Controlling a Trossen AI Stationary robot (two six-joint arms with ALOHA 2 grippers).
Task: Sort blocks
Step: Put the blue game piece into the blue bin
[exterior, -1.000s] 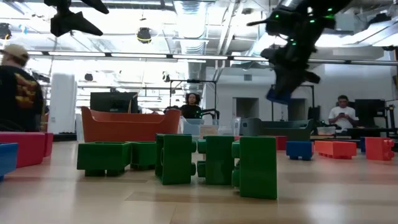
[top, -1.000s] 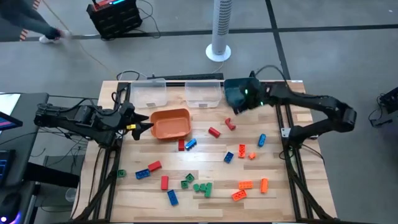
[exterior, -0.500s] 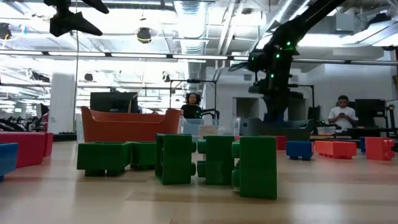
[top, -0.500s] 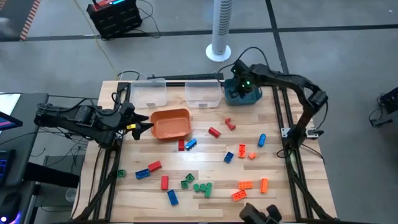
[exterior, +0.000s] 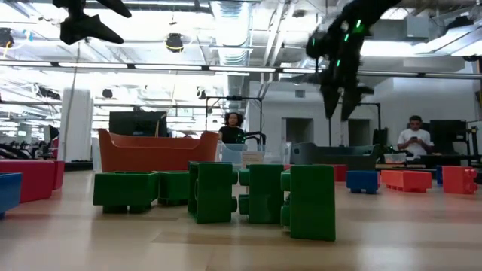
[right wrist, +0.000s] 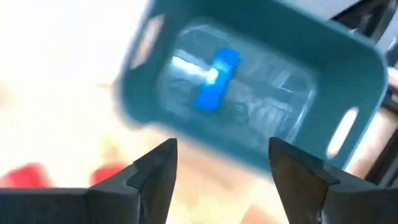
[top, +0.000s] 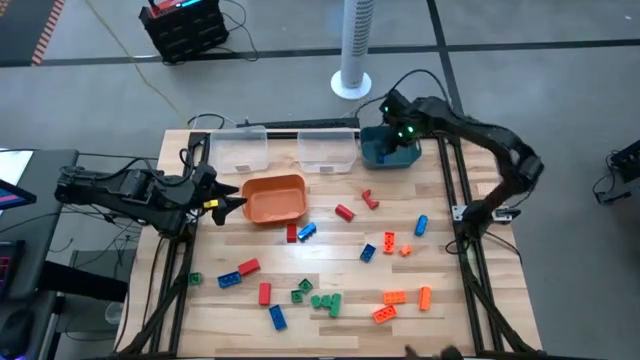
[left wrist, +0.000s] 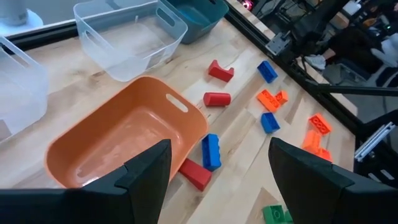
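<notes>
While the left tool (top: 232, 200) hangs by the desk's (top: 440, 320) left edge with its fingers apart and nothing between them, just left of the orange bin (top: 273, 198), that bin shows a bare floor in the left wrist view. Along the far edge stand two clear bins (top: 238, 150), side by side, and what shows of their insides in the left wrist view is bare. At the far right corner sits the teal bin (top: 388, 150), and the right wrist view shows one blue block (right wrist: 215, 81) lying in it. The other blocks (top: 318, 298) lie loose on the desk: a red and a blue one touching just in front of the orange bin, two red ones near the middle, blue and orange ones toward the right edge, and a mixed scatter of green, red, blue and orange along the near edge. The left arm reaches in high from beyond the left edge. The right arm arches in from the right edge and bends back over the far right corner, its right tool (top: 397, 125) above the teal bin, pointing down, fingers spread and empty.
</notes>
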